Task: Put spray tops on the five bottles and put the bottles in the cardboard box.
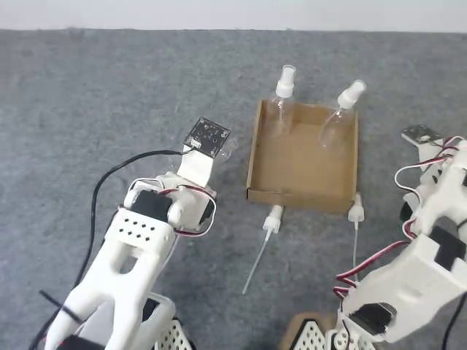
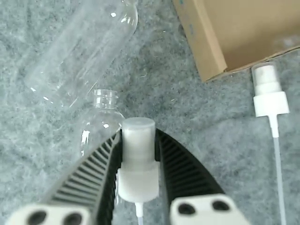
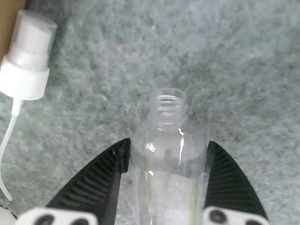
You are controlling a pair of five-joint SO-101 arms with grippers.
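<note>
Clenched in the left end effector (image 2: 137, 138) is a white spray top (image 2: 137, 164), just beside an uncapped bottle (image 2: 101, 119) lying on the grey bench (image 2: 154, 84), while the right end effector (image 3: 167, 144) is part open around another open-necked bottle (image 3: 167, 110). Two capped bottles (image 1: 279, 109) lean in the cardboard box (image 1: 252, 160). Two loose spray tops (image 1: 272, 219) lie at its front wall.

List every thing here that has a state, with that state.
cardboard box: open, two bottles inside
boxed bottles: spray tops on
gripped spray top: unattached
left gripper: shut on the gripped spray top
bottle between the right gripper's fingers: uncapped
right gripper: part open around that bottle
loose bottles: uncapped, on the carpet
loose spray tops: unattached, on the carpet by the box
</note>
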